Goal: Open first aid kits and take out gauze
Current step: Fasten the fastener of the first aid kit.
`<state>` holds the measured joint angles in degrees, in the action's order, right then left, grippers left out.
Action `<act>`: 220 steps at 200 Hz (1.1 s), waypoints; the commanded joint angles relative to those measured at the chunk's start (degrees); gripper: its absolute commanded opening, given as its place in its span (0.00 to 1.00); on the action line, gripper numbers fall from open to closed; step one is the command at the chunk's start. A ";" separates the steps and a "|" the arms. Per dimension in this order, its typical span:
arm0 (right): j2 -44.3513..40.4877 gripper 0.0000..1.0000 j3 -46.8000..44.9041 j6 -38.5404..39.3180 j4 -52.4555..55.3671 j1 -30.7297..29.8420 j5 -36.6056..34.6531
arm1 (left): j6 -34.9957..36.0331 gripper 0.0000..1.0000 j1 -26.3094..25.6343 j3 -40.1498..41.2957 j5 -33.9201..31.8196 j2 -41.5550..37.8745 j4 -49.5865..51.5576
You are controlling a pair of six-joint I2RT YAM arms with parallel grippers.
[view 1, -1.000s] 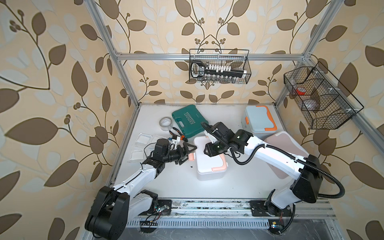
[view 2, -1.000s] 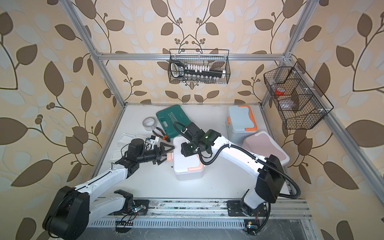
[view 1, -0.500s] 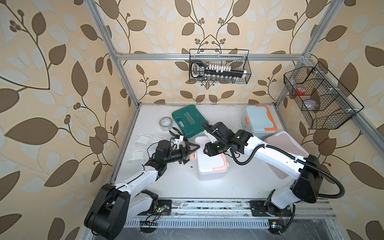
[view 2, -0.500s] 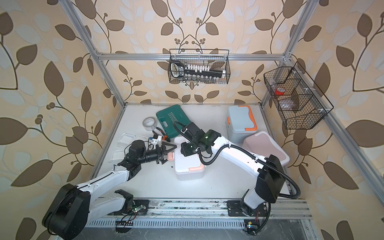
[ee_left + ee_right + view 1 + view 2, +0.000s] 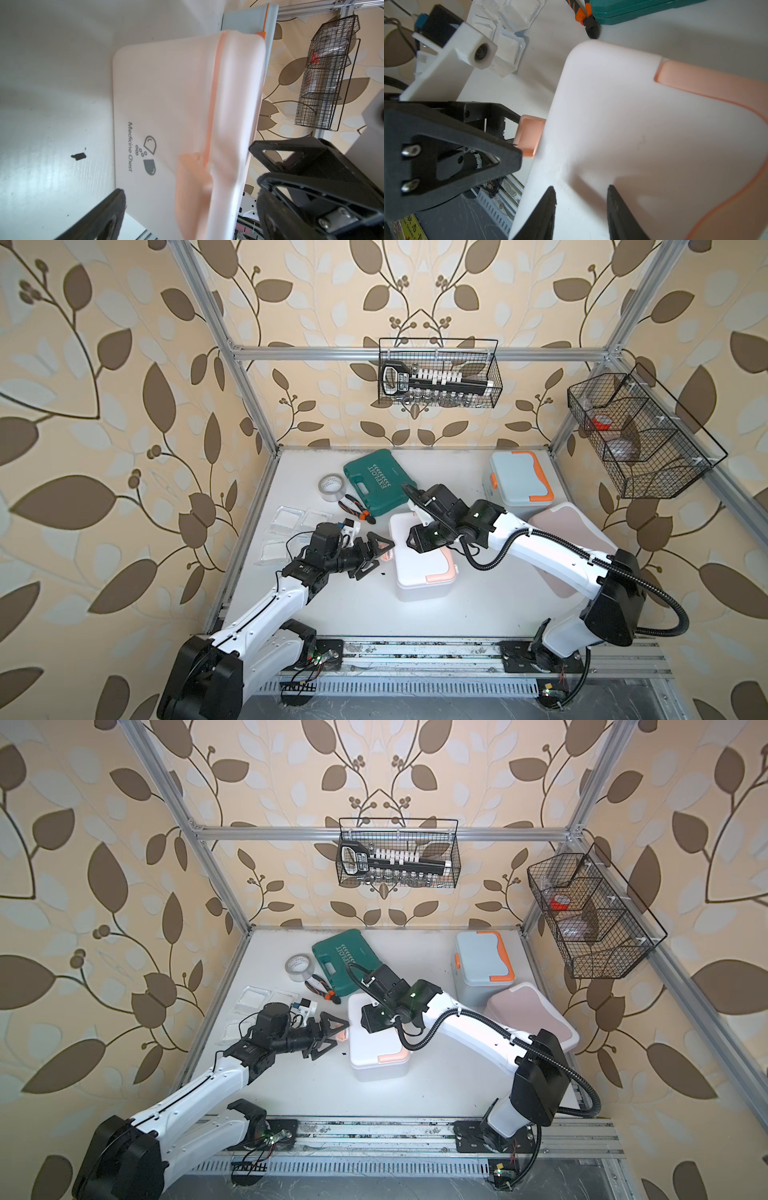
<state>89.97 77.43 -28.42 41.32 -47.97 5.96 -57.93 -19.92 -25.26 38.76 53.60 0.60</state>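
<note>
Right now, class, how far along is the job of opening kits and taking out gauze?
Done: several gauze packets lie out on the table. In hand: the left gripper is open at the white kit's peach latch; the right gripper is open over its lid. Left: that kit, the blue kit and the pink kit look shut.

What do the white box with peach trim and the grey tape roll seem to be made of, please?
White box with peach trim: likely moulded plastic, smooth satin finish, rounded seamless corners. Grey tape roll: seemingly glossy film wound in a ring; too small to confirm.
</note>
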 commanded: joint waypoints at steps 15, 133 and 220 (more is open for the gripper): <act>0.66 0.41 -2.35 0.22 3.43 -0.33 -0.27 | 4.38 0.99 -0.29 -4.57 -1.39 -5.36 9.57; 0.90 0.39 -2.98 0.52 2.73 -0.29 0.01 | 0.72 0.99 -0.71 -8.54 5.43 -2.70 2.36; 0.92 0.39 -2.99 0.57 2.66 -0.28 0.25 | -0.25 0.99 -4.32 -8.97 3.35 1.26 -1.47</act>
<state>89.95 76.75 -28.42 39.68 -47.94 6.04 -58.28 -23.42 -32.23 42.57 53.91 2.26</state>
